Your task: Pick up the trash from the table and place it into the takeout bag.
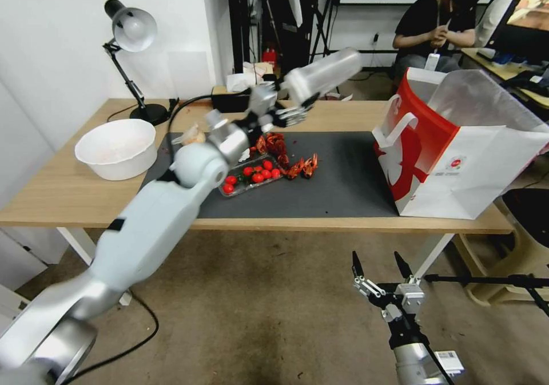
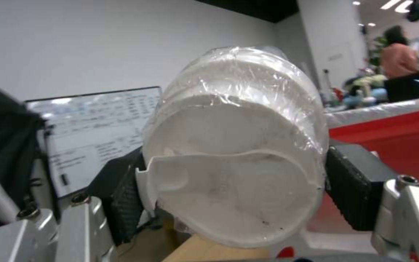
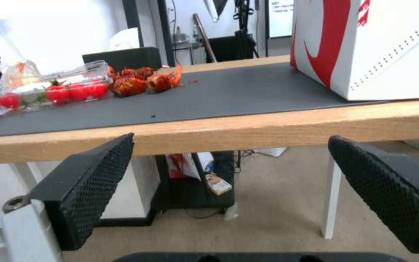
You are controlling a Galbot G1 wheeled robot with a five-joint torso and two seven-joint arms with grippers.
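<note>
The left arm reaches out high above the surface [image 1: 343, 225], its left gripper [image 1: 297, 102] clenched on one clear plastic cup with a white lid, wrapped in clear film [image 1: 323, 75], tilted and held left of the takeout bag [image 1: 457, 162], well short of its open mouth. In the left wrist view both fingers [image 2: 350, 189] press the cup's sides. The right gripper [image 1: 380, 270] hangs below the surface edge, beneath the bag, fingers spread and empty. The bag's right side is cut off.
</note>
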